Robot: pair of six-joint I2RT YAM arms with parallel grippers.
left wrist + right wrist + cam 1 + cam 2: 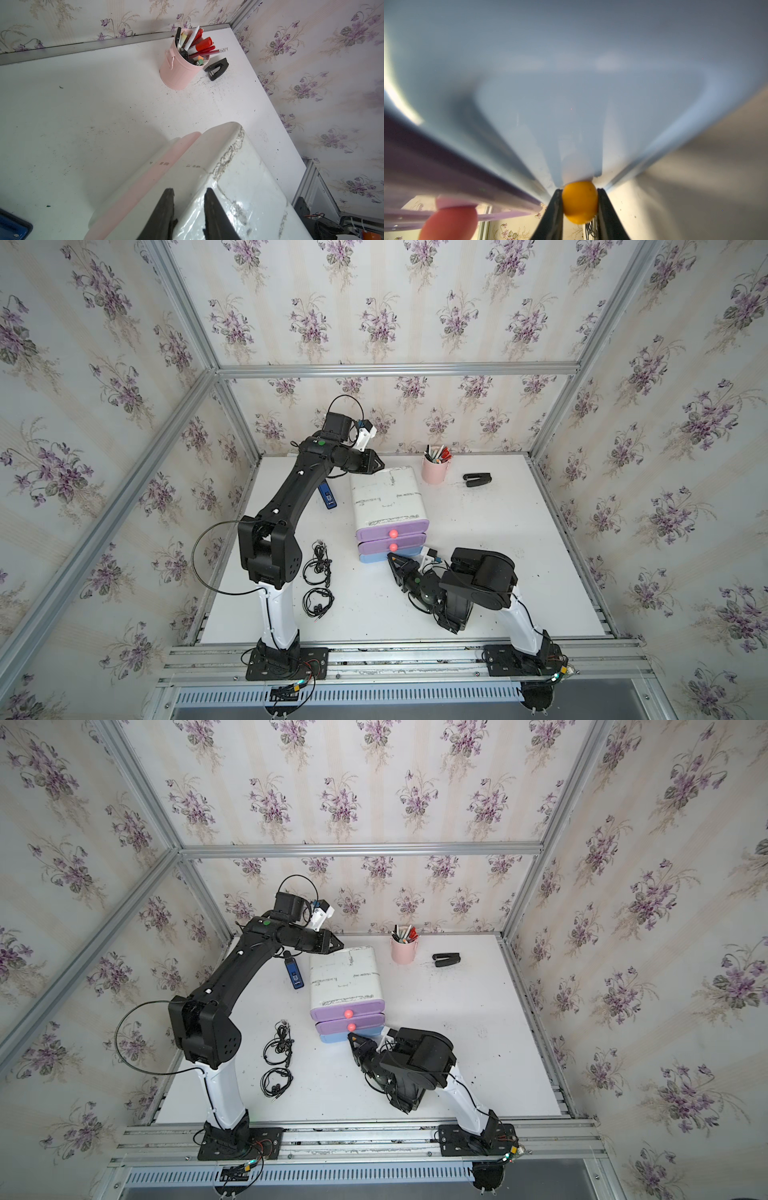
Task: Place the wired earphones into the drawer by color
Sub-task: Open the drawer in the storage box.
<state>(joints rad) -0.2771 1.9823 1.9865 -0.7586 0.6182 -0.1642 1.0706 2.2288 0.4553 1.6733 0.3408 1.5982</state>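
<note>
A white table (498, 556) is seen in both top views, and on it, near the middle, a drawer unit (388, 499) with a scuffed white top is set. Two purple drawers (409, 527) with pink knobs are stacked in its front, and a blue drawer (374, 558) lies beneath them; how far the blue drawer is drawn out cannot be told. The left gripper (189, 190) is held at the unit's rear top edge, its jaws only narrowly apart with nothing seen clamped between them; whether the unit is touched cannot be told. The right gripper (579, 190) is lowered to the front of the blue drawer, its jaws closed tightly on either side of the yellow knob (580, 202). A pink cup (435, 473) filled with pens is stood near the back wall, with a black stapler (478, 480) beside it, and a blue device (329, 495) is laid just beside the unit's side. A black earphone bundle (317, 566) is left on the table between the left arm's base and the unit, and a second black earphone bundle (318, 600) is found just beside it, toward the front edge; neither is touched by a gripper.
</note>
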